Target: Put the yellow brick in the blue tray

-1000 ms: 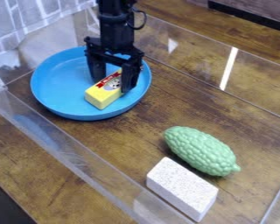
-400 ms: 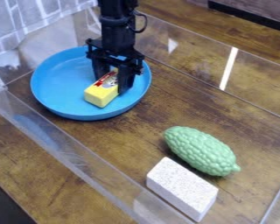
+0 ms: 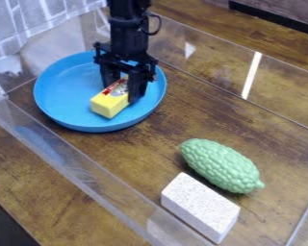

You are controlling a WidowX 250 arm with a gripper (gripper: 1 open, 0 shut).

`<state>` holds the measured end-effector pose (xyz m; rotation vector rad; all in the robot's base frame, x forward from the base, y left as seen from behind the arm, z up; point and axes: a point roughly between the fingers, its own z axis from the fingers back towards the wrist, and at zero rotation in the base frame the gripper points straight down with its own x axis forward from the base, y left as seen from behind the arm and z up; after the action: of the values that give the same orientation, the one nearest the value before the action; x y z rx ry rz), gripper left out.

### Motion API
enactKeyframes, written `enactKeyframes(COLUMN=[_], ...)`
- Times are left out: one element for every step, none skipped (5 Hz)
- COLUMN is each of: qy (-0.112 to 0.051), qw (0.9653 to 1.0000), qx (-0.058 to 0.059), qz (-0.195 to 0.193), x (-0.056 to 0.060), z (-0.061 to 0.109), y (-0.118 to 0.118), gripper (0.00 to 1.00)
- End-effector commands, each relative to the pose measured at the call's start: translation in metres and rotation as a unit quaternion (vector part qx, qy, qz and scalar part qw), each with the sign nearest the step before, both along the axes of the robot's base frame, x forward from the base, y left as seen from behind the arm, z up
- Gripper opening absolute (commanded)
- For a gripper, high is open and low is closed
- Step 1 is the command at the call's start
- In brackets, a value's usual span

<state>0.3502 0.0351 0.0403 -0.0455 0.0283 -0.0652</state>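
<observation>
One blue tray (image 3: 61, 91), upper left of the frame, bears the brick within its rim. The dark hand (image 3: 123, 86) reaches in from above, fingers partly spread about the brick's upper-right end; whether they grip it or merely flank it cannot be told. The yellow brick (image 3: 108, 103) extends lower-left from the hand, long axis running lower-left to upper-right. Placement judged near complete; clean release governs.
</observation>
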Motion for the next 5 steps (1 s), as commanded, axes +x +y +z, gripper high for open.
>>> enactKeyframes(qy=[-0.067,-0.075,-0.076,-0.079,-0.08], qw=[0.9977,0.9972,0.9971,0.9968,0.9967], qx=[0.006,0.008,0.009,0.009,0.008], qz=[-0.002,-0.005,-0.004,-0.004,-0.006], x=[0.013,0.012,0.013,0.015,0.017], z=[0.052,0.06,0.063,0.068,0.069], y=[0.003,0.004,0.005,0.008,0.011], gripper=[0.0,0.0,1.0,1.0,1.0])
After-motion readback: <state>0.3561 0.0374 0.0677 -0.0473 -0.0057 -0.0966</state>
